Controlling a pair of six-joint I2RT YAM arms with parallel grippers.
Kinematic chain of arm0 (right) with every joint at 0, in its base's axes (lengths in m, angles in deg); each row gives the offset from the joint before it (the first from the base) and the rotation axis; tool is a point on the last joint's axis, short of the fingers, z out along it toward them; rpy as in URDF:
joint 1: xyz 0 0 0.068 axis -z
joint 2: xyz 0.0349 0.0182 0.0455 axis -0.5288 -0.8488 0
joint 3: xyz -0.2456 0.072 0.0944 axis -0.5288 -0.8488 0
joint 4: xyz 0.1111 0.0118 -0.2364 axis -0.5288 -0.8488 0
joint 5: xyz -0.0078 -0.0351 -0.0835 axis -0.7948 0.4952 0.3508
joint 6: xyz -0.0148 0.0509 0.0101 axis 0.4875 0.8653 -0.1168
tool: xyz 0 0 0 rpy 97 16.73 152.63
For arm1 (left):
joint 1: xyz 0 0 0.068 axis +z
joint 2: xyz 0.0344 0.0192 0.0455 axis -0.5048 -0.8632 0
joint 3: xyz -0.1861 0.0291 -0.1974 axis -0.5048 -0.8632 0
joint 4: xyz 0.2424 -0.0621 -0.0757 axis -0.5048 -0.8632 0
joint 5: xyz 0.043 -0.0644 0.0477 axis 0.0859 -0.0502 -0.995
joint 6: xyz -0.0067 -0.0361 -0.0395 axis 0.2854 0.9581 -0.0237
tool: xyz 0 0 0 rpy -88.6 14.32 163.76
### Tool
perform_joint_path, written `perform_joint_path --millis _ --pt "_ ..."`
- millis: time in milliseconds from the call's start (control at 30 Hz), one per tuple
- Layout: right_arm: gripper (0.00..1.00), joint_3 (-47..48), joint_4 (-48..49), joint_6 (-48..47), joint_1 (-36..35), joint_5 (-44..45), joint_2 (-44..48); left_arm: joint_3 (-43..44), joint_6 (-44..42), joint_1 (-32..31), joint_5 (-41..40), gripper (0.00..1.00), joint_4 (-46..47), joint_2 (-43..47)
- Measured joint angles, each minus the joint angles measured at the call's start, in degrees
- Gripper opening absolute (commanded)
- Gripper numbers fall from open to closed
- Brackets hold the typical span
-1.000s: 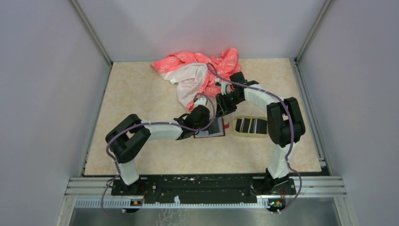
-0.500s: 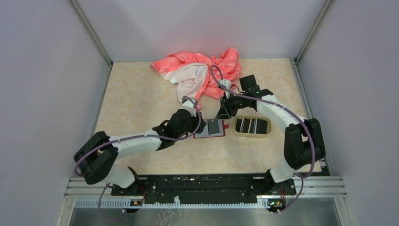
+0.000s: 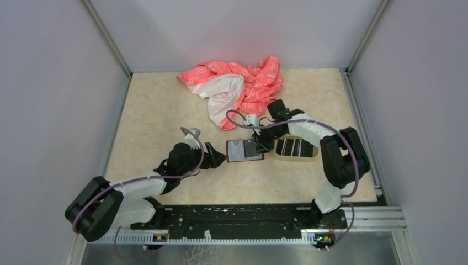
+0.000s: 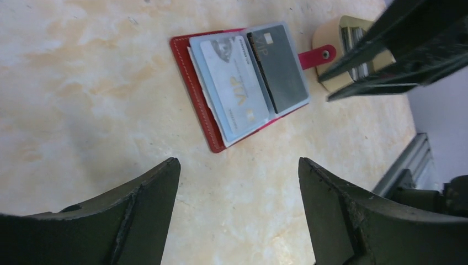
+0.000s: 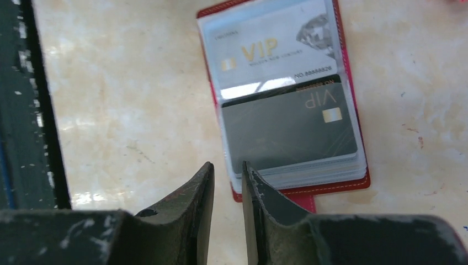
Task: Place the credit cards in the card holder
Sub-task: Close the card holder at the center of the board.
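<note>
Left hand (image 4: 237,165) has released and withdrawn, jaws wide. Card holder (image 3: 245,150) lies open on the surface (image 3: 165,116), 2 credit cards (image 5: 287,124) pocketed. Right hand (image 5: 223,168), narrowly parted, empty, hovers above it.

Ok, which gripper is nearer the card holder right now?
Right. The right gripper is at the right edge of the card holder; the left gripper sits off its left side, apart from it.
</note>
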Motion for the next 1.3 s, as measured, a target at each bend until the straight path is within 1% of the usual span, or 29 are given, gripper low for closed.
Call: perform_joint_path --millis 133,267,400,567,800,867,967,1167,1300 --pt "0.24 3.4 -0.4 2.2 -1.2 7.5 -4.9 0.0 4.2 0.3 3.1 0.80 1.7 -2.0" --pt "0.24 3.9 -0.5 3.6 -1.2 13.4 -5.9 0.4 7.1 0.7 4.4 0.74 2.6 -6.1" --pt "0.24 4.3 -1.1 4.1 -1.2 15.7 -6.8 3.1 9.0 1.2 4.6 0.72 2.3 -12.7" --pt "0.24 5.9 -1.9 4.8 -1.2 17.4 -9.6 7.7 10.5 1.8 5.6 0.70 4.6 -19.7" --pt "0.24 6.6 -2.5 5.6 -1.2 17.8 -10.1 10.4 11.0 3.7 9.7 0.58 10.0 -26.3" --pt "0.24 7.0 -3.0 5.6 -1.2 17.8 -10.5 10.5 11.2 4.8 11.8 0.54 12.0 -27.9" --pt "0.24 7.7 -3.7 5.9 -1.2 17.7 -11.0 9.7 12.3 6.4 15.4 0.51 16.8 -30.5" --pt "0.24 8.3 -4.4 6.1 -1.2 17.7 -11.5 7.5 16.6 7.9 23.1 0.50 30.1 -36.9" --pt "0.24 8.3 -4.4 6.2 -1.2 17.7 -11.5 6.1 20.3 7.9 26.8 0.51 37.8 -38.9"
